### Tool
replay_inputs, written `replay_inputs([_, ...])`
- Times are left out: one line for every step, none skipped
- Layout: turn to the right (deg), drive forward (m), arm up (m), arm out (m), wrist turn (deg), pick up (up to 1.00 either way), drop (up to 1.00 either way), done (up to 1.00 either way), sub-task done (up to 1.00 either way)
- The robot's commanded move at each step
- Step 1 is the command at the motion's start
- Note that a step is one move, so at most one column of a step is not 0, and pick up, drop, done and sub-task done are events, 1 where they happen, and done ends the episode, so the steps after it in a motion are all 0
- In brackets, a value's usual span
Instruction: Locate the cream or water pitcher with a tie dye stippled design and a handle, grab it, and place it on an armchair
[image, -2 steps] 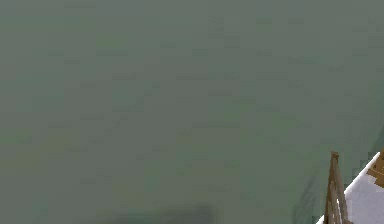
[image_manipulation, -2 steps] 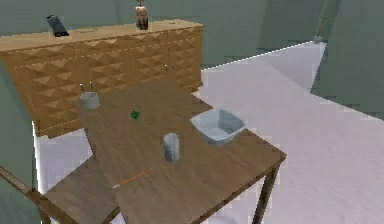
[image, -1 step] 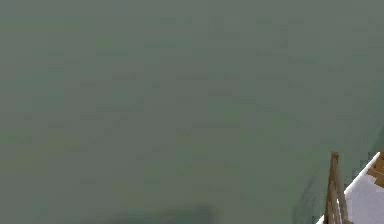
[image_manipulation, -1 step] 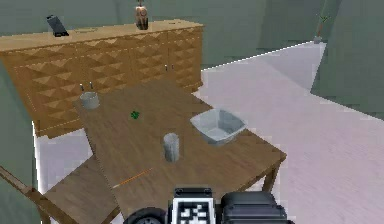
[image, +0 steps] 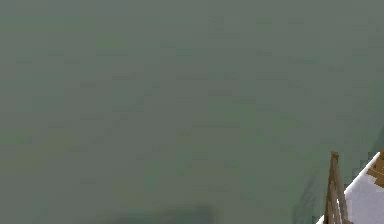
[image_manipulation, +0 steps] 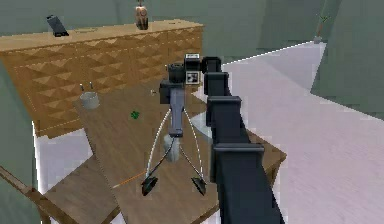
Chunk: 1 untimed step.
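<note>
Step, as judged: searching worktop (image_manipulation: 108, 145), pitcher not surely identified. Claw (image_manipulation: 174, 76) above the table; cannot tell if holding anything. Next: check small grey vessel (image_manipulation: 90, 100).

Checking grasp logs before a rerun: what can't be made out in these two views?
1. Arm side view: whether the gripper holds anything; it is at the arm's far end, above the brown wooden table.
2. Arm side view: small grey vessel on the table, too small to tell handle or pattern.
3. Arm side view: tiny green blob, too small to name.
4. Forward view: light wooden frame, cut off at the bottom right corner.
</note>
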Motion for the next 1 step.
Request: replay_inputs([0.0,0.0,0.0,0.0,45.0,0.0,0.0,0.0,0.0])
